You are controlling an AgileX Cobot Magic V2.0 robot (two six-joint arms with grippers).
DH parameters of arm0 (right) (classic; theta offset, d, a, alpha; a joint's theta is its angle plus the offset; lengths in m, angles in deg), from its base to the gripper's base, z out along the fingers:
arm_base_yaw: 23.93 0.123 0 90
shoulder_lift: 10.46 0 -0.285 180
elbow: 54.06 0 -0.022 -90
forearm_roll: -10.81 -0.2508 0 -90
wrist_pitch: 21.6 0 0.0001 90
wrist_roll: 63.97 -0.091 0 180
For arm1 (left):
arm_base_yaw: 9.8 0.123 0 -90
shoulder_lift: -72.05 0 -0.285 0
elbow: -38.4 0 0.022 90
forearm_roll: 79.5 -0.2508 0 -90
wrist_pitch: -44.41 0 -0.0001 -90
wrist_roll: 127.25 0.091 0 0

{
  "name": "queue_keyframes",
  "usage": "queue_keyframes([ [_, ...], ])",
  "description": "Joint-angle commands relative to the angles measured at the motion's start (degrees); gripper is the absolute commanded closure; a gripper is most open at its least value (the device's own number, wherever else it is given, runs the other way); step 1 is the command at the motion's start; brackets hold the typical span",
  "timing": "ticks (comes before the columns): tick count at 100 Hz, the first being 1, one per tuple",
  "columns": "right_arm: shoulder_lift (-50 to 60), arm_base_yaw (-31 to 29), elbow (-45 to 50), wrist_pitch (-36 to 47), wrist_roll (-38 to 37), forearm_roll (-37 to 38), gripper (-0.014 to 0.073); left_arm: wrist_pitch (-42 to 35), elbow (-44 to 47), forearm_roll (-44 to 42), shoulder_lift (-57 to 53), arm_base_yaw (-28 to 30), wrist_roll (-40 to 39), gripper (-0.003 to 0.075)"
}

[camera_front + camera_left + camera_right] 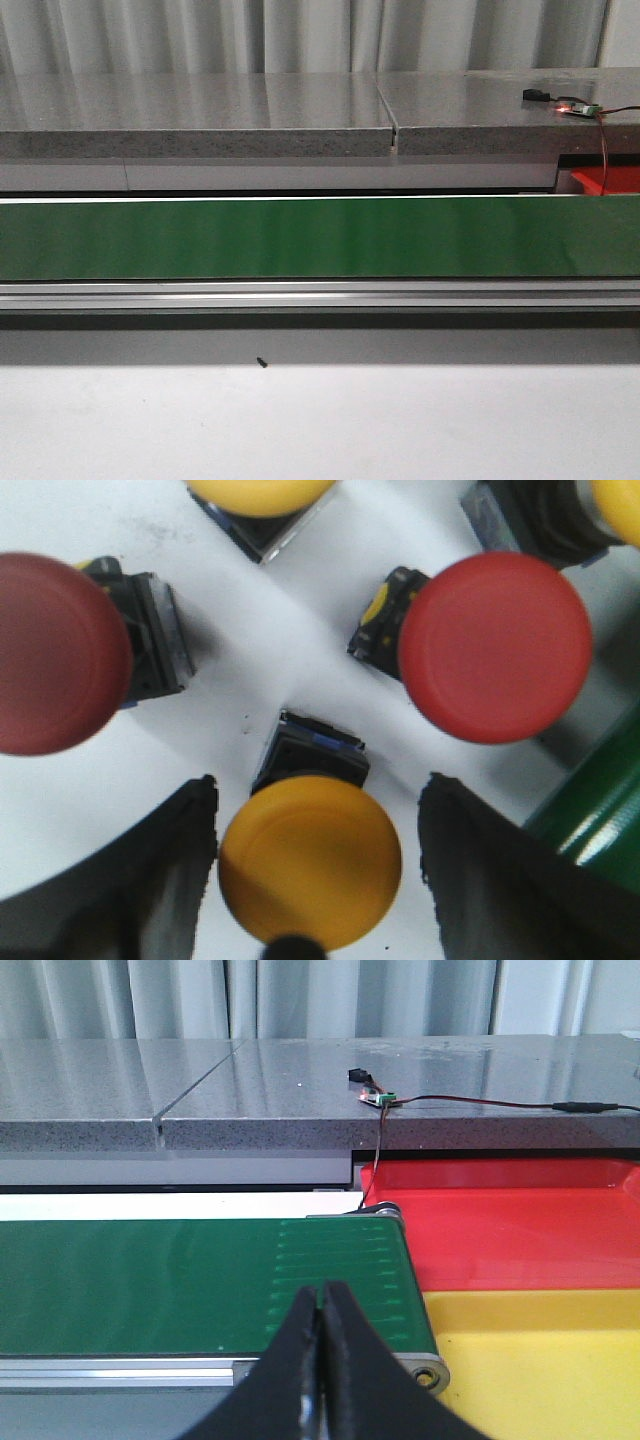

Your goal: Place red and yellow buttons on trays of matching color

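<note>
Currently the pick step is in hand. The left tool (315,880) stands with its fingers apart, straddling a yellow button (310,860) that rests on the white counter (270,640); nothing is clamped yet. A red button (495,645) lies just beyond the tool, another red button (55,650) to its other side. The right tool (320,1360) is closed and empty, facing the green conveyor belt (190,1280); beyond it lie the red tray (520,1220) and yellow tray (550,1360). Next move, by judgement: close the left tool on the yellow cap or its body, then lift.
</note>
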Motion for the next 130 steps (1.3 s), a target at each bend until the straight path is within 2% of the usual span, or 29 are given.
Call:
queue_keyframes([
  [1,1.1,-0.4,-0.8,4.3,0.1,0.7,0.0661,-1.5,-1.6,-0.2,-2.2,0.1,-0.7,0.0408],
  [15,1.1,-0.4,-0.8,4.3,0.1,0.7,0.0661,-1.6,-1.6,-0.3,-2.2,0.1,-0.7,0.0479],
  [31,1.1,-0.4,-0.8,4.3,0.1,0.7,0.0661,-1.4,-1.6,-0.3,-4.7,0.1,-0.7,0.0477],
  [64,1.1,-0.4,-0.8,4.3,0.1,0.7,0.0661,3.0,-2.0,-0.3,-16.6,-1.2,-0.7,0.0477],
  [86,1.1,-0.4,-0.8,4.3,0.1,0.7,0.0661,7.8,-7.6,-0.3,-17.7,-5.9,-0.7,0.0477],
  [107,1.1,-0.4,-0.8,4.3,0.1,0.7,0.0661,8.0,-12.4,0.0,-13.3,-12.5,-0.7,0.0477],
  [130,1.1,-0.4,-0.8,4.3,0.1,0.7,0.0661,8.4,-15.9,0.7,-7.3,-16.6,-0.7,0.0477],
])
